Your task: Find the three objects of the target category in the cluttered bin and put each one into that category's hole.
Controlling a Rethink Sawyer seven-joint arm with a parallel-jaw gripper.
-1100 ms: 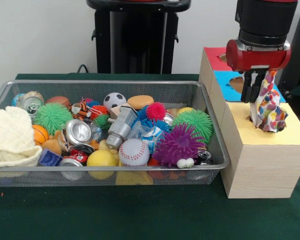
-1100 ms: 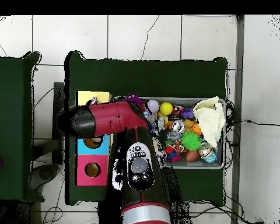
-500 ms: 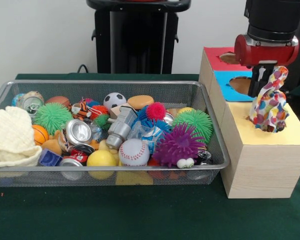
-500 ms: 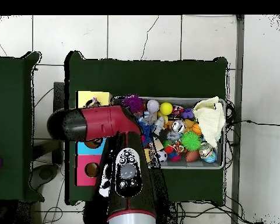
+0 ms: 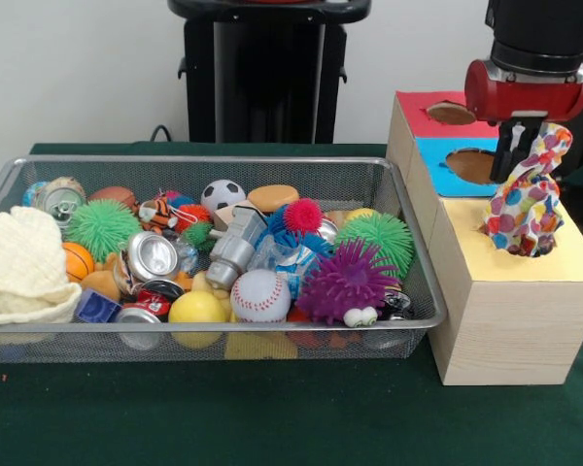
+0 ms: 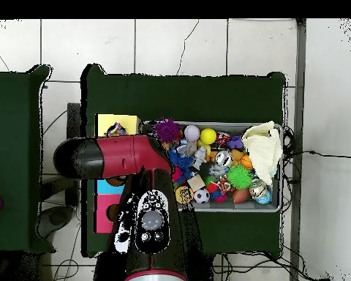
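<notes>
We see the claw (image 5: 521, 155) hanging over the wooden sorting box (image 5: 500, 301), just above its yellow section, and we cannot tell whether it is parted or closed, since the colourful dotted cloth (image 5: 527, 206) covers part of it. The cloth stands upright with its lower end in the hole of the yellow section and its upper end touching the claw. Behind it lie the blue section's hole (image 5: 472, 165) and the red section's hole (image 5: 450, 113). To the box's side, on the green desk (image 5: 272, 413), the wire mesh bin (image 5: 420, 291) holds a baseball (image 5: 260, 295), a purple spiky ball (image 5: 346, 280), a crushed can (image 5: 152, 256) and a cream cloth (image 5: 21, 267). From overhead, the red arm (image 6: 131, 157) hides most of the box.
</notes>
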